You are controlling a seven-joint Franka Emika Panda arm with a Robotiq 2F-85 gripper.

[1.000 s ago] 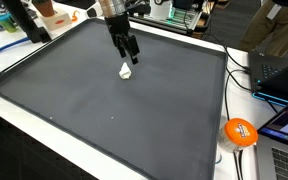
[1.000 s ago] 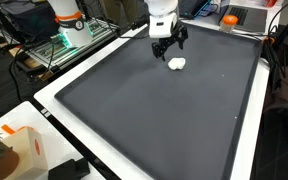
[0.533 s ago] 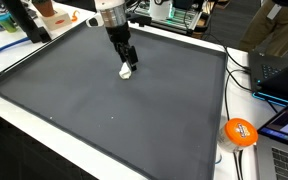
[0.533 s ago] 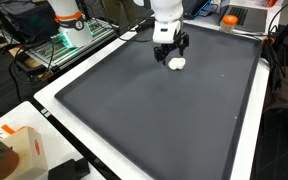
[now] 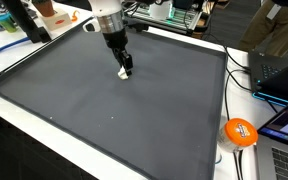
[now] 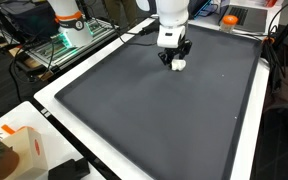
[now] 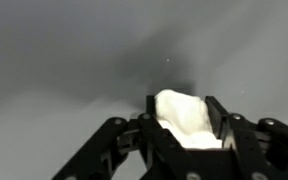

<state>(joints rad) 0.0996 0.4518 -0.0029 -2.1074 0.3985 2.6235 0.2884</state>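
Note:
A small white crumpled lump (image 7: 187, 122) lies on the dark grey mat (image 5: 134, 115) toward its far side. My gripper (image 7: 182, 106) stands straight down over it, and its black fingers (image 7: 220, 122) press against the lump from both sides. In both exterior views only a bit of white lump (image 5: 125, 75) (image 6: 180, 67) shows below the gripper (image 5: 125, 69) (image 6: 174, 62), which is just above the mat (image 6: 154, 115).
An orange round object (image 5: 240, 132) and laptops (image 5: 281, 78) with cables sit beyond one side of the mat. A white and orange box (image 6: 19, 150) stands off a near corner. Lab equipment (image 6: 69, 30) and a person (image 5: 276, 25) are at the far edges.
The gripper has come down over the white lump and its fingers have closed in from wide open until they hold the lump between them.

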